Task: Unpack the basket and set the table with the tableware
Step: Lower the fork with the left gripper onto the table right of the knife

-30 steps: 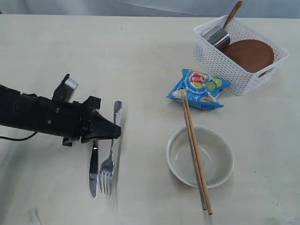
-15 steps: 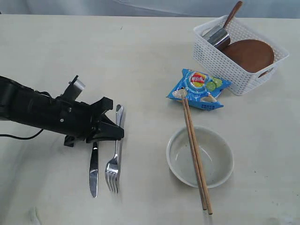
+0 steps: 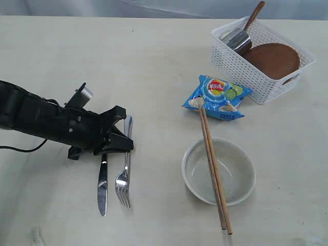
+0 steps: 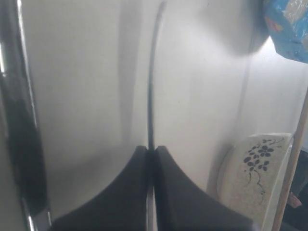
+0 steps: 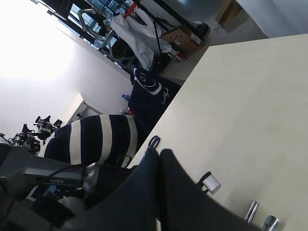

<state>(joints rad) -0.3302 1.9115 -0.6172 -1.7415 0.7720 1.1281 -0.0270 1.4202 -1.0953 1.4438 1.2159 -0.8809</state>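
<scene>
Over on the left of the pale cream table, the black left gripper is pinched shut on the handle of the steel fork, with the steel knife lying flat just to the fork's left. In the last second the arm has swung round and dipped. The fork's tines have shifted a little to the right and its shadow has drawn in close beneath it. It now runs nearly parallel to the knife, which looks to me like a fork being laid in its place, not carried off. Further right nothing has stirred. The white bowl sits near the front with the wooden chopsticks across it, and the blue snack bag lies just beyond. At the far right, the white lattice plastic basket still holds the steel cup, dark red wooden spoon and reddish-brown round plate, so I'd judge the unpacking roughly half done. The right gripper, seen only from its own wrist camera, has its jaws together on nothing.
</scene>
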